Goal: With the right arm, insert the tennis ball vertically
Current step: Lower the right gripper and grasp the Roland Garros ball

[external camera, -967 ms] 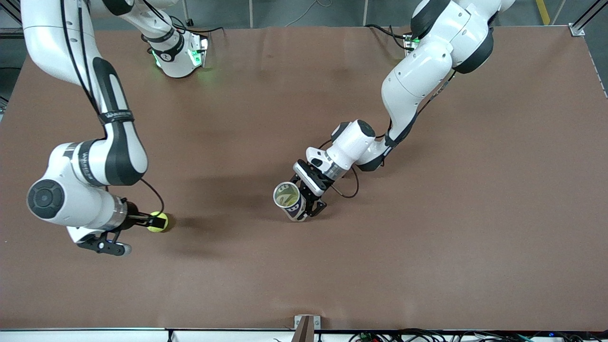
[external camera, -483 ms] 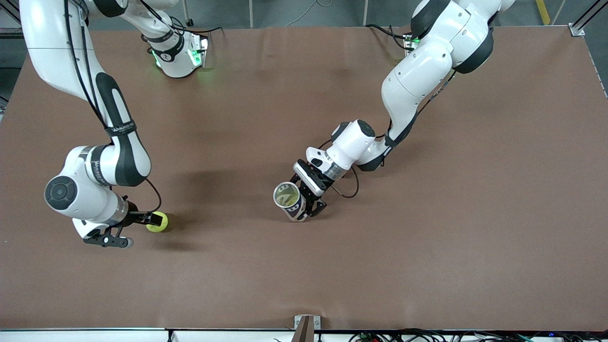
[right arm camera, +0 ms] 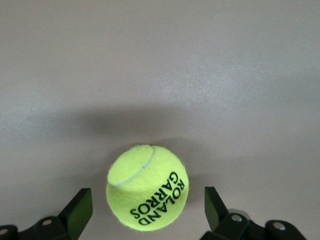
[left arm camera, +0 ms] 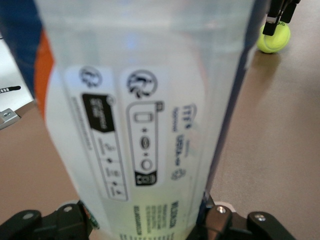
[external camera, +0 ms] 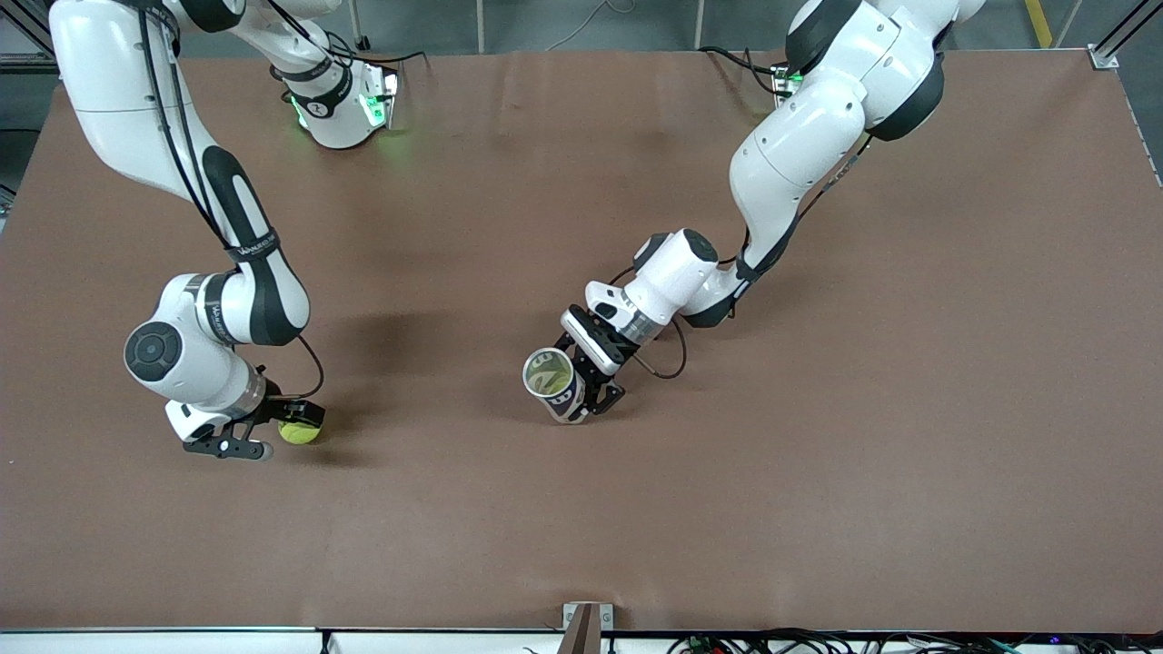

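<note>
A yellow-green tennis ball (external camera: 301, 433) (right arm camera: 147, 187) lies on the brown table toward the right arm's end. My right gripper (external camera: 297, 425) (right arm camera: 147, 202) is down around it, open, with one finger on each side and a gap between each finger and the ball. Near the table's middle my left gripper (external camera: 586, 389) (left arm camera: 145, 222) is shut on a clear tennis ball can (external camera: 551, 376) (left arm camera: 145, 100) with a blue and white label, its open mouth facing up. The left wrist view also shows the ball (left arm camera: 274, 38) farther off, under the right gripper's fingers.
The brown table (external camera: 818, 454) carries nothing else. The right arm's base (external camera: 345, 104), lit green, stands at the table's edge farthest from the front camera. A small metal bracket (external camera: 582, 623) sits at the table's nearest edge.
The right arm has swung toward the table's middle and brought its gripper down around the ball. The ball has stayed put. The left arm and the can have not moved.
</note>
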`<state>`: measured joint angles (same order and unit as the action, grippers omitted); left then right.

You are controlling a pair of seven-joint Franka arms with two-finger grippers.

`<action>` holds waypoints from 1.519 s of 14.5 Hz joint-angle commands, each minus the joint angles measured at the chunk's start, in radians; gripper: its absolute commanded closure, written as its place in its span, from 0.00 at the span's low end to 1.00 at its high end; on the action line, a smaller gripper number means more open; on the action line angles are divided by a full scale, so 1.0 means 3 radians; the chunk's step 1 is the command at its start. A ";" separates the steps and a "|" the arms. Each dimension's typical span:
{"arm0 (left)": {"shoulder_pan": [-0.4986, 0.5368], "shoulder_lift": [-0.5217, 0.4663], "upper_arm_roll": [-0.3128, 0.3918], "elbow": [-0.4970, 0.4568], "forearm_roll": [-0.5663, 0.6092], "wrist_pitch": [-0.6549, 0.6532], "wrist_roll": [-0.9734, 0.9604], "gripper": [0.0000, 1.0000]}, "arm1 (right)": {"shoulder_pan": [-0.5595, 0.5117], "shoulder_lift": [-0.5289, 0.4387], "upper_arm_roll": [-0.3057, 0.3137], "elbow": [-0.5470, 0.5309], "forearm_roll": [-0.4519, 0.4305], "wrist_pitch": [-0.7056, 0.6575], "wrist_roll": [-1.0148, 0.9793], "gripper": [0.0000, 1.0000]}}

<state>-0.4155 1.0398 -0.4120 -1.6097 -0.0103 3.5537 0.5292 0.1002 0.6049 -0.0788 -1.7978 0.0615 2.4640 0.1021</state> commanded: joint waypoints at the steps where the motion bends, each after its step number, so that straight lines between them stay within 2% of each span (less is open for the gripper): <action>1: -0.0001 0.0021 0.0003 -0.0029 -0.0032 0.0002 0.0000 0.23 | -0.0048 -0.0130 0.0053 -0.0138 -0.0041 0.0106 -0.0013 0.03; 8: -0.0011 0.0021 0.0008 -0.0029 -0.0037 0.0002 0.0000 0.23 | -0.0048 -0.0104 0.0058 -0.0128 -0.0036 0.0116 -0.0013 0.16; 11: -0.0001 0.0026 0.0008 -0.0013 -0.0037 0.0002 0.0000 0.23 | -0.0048 -0.0084 0.0058 -0.0128 -0.0036 0.0116 -0.0018 0.32; 12: -0.0001 0.0026 0.0008 -0.0003 -0.0037 0.0002 0.0000 0.23 | -0.0048 -0.0084 0.0058 -0.0128 -0.0041 0.0116 -0.0018 0.41; 13: 0.0004 0.0026 0.0003 -0.0008 -0.0042 0.0002 0.0000 0.22 | -0.0048 -0.0084 0.0058 -0.0128 -0.0036 0.0116 -0.0018 0.56; 14: 0.0010 0.0021 0.0008 -0.0013 -0.0047 0.0002 0.0000 0.23 | -0.0048 -0.0084 0.0063 -0.0128 -0.0036 0.0111 -0.0008 0.87; 15: 0.0015 0.0021 0.0003 -0.0018 -0.0042 0.0002 0.0000 0.23 | -0.0032 -0.0084 0.0063 -0.0123 -0.0021 0.0106 0.0012 1.00; 19: 0.0020 0.0021 0.0003 -0.0018 -0.0053 0.0002 0.0000 0.22 | -0.0017 -0.0129 0.0073 -0.0036 0.0004 -0.0067 0.0079 1.00; 22: 0.0025 0.0016 0.0003 -0.0008 -0.0053 0.0002 -0.0020 0.21 | -0.0012 -0.0196 0.0165 0.0158 0.0177 -0.0470 0.0282 1.00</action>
<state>-0.4139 1.0399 -0.4120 -1.6099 -0.0103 3.5537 0.5246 0.1010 0.5929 -0.0569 -1.7692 0.0784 2.4039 0.1345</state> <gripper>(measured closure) 0.211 0.410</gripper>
